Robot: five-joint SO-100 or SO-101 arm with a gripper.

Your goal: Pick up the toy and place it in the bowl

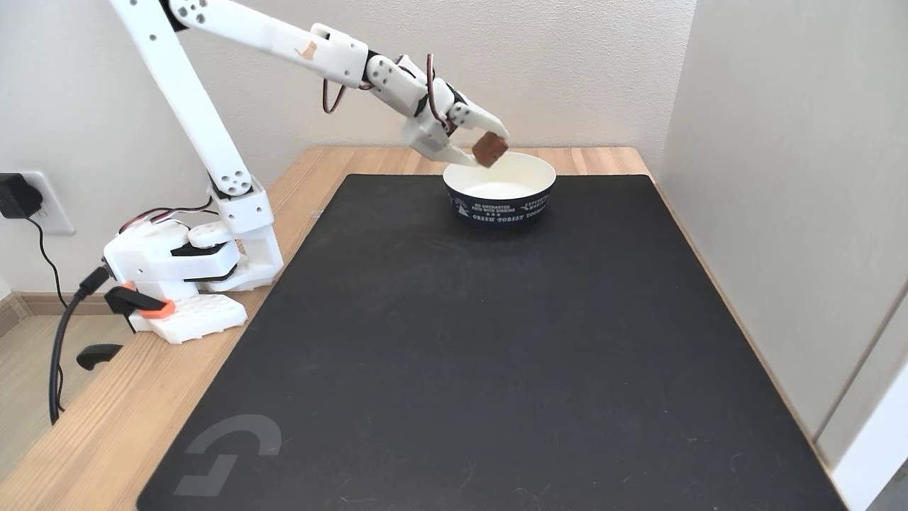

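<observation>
One bowl sits at the far end of a black mat on the wooden surface, its white inside bare. Above the bowl, the end effector pinches the toy.

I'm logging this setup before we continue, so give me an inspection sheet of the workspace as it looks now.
Surface: black mat on a light wooden table.
Job's things: small reddish-brown block toy held above the round navy-and-white paper bowl; bowl inside looks empty.
Clutter: nothing seen.
Grippers: white gripper shut on the toy.
Cables: black cable at the arm's base; red-and-black wires along the arm.
Surroundings: beige walls; black plug in a wall outlet.
</observation>
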